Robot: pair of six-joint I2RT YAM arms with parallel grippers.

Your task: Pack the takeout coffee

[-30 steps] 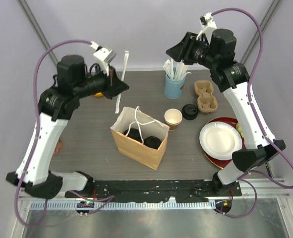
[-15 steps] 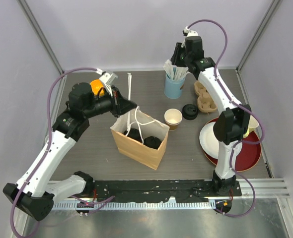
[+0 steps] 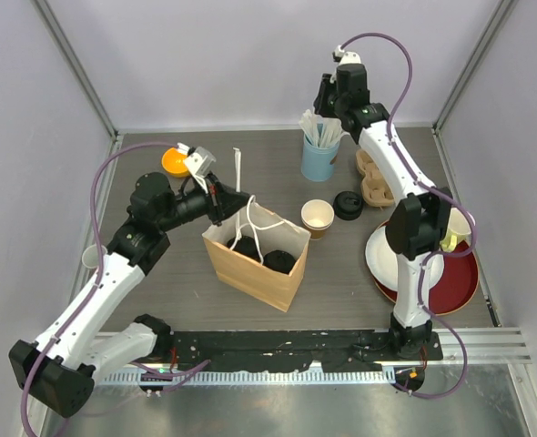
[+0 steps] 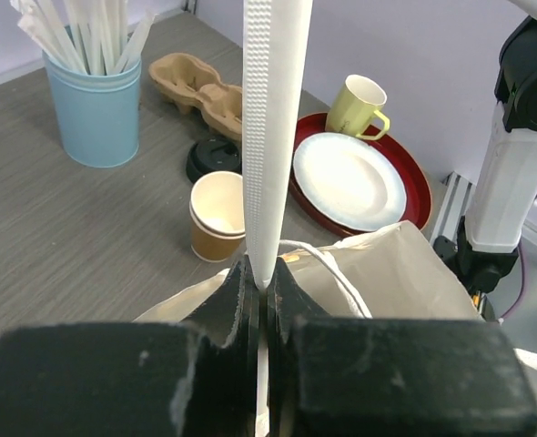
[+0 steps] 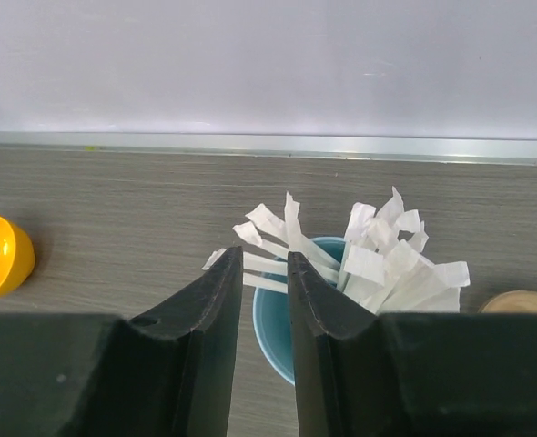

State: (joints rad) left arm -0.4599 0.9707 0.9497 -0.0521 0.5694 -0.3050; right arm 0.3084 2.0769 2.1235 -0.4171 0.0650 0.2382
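Note:
Two black-lidded takeout coffee cups (image 3: 280,262) stand inside the open brown paper bag (image 3: 250,278). A lidless kraft cup (image 3: 317,217) (image 4: 218,217) stands right of the bag, with a loose black lid (image 3: 348,204) (image 4: 212,159) beside it. My left gripper (image 3: 225,202) (image 4: 259,273) is shut on a white wrapped straw (image 3: 238,173) (image 4: 273,137), held upright over the bag's back-left rim. My right gripper (image 3: 327,113) (image 5: 262,264) hangs over the light-blue straw cup (image 3: 319,159) (image 5: 273,332). Its jaws stand a little apart, with straw ends (image 5: 268,264) lying between them.
A cardboard cup carrier (image 3: 376,177) (image 4: 196,82) lies behind the loose lid. A white plate (image 3: 400,259) (image 4: 350,182) sits on a red tray (image 3: 460,287) with a pale yellow mug (image 3: 455,228) (image 4: 359,105). An orange bowl (image 3: 175,161) (image 5: 0,255) is at the back left.
The left arm dropped and carried the straw to the bag's rim. The right arm swung back over the blue straw cup and its jaws narrowed.

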